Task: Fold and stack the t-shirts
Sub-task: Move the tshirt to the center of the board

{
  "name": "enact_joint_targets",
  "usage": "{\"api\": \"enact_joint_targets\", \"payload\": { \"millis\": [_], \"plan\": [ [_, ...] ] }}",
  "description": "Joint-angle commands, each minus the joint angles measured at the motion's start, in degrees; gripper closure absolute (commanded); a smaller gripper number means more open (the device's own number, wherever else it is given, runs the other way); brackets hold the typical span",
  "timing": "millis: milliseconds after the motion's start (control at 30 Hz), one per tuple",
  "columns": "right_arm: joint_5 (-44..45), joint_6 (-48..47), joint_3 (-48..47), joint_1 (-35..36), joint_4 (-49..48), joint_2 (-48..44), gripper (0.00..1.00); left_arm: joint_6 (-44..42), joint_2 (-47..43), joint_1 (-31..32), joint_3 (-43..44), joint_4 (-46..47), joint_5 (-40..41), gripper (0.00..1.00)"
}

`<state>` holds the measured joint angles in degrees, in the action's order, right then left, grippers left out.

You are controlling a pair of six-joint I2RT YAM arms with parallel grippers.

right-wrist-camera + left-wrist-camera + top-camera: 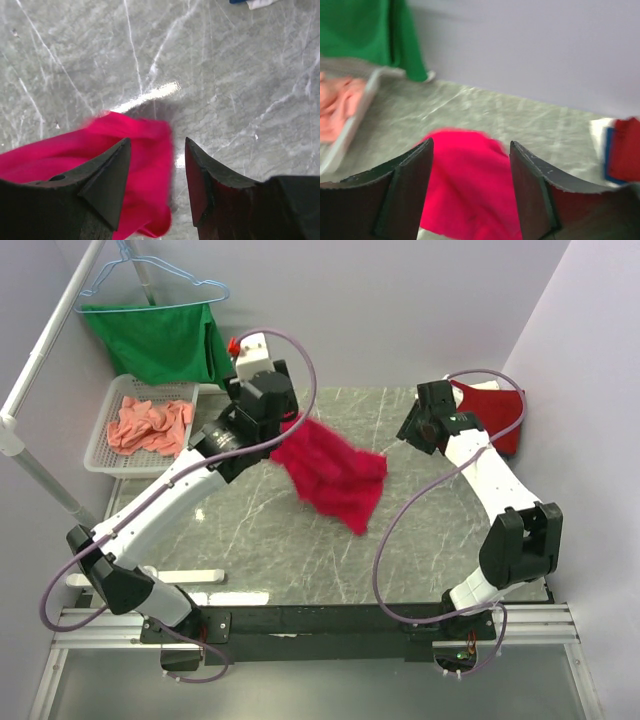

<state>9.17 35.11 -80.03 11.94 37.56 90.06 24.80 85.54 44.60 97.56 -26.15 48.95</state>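
White basket [98, 462] holds 1 crumpled salmon-orange t-shirt [150, 425]. Right of basket: pinkish-red t-shirt [335, 475], bunched, blurred. Left gripper [470, 147] jaws spread, shirt seen thru gap. Right gripper [157, 145] jaws spread, pinching nothing.

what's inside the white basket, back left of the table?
One crumpled salmon-orange t-shirt lies in the white basket, filling most of it. Whether anything lies beneath the shirt cannot be seen, because the cloth covers it.
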Motion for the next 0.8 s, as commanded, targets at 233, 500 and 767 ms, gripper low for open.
{"api": "enact_joint_targets", "payload": {
  "millis": [233,500,767],
  "plan": [
    [-6.70,-1.10,7.68,0.36,-5.12,-1.73,0.45,19.49,0.77,-2.23,-13.52,-12.60,6.43,0.26],
    [-7.85,-2.33,12.61,4.92,-7.32,-0.86,0.45,17.49,1.91,-2.94,-22.49,-6.73,-16.75,0.28],
    [-8.99,-1.80,13.15,9.76,-9.08,4.06,0.45,17.48,5.43,-1.45,-27.06,-4.88,-36.97,0.18]
  ]
}}
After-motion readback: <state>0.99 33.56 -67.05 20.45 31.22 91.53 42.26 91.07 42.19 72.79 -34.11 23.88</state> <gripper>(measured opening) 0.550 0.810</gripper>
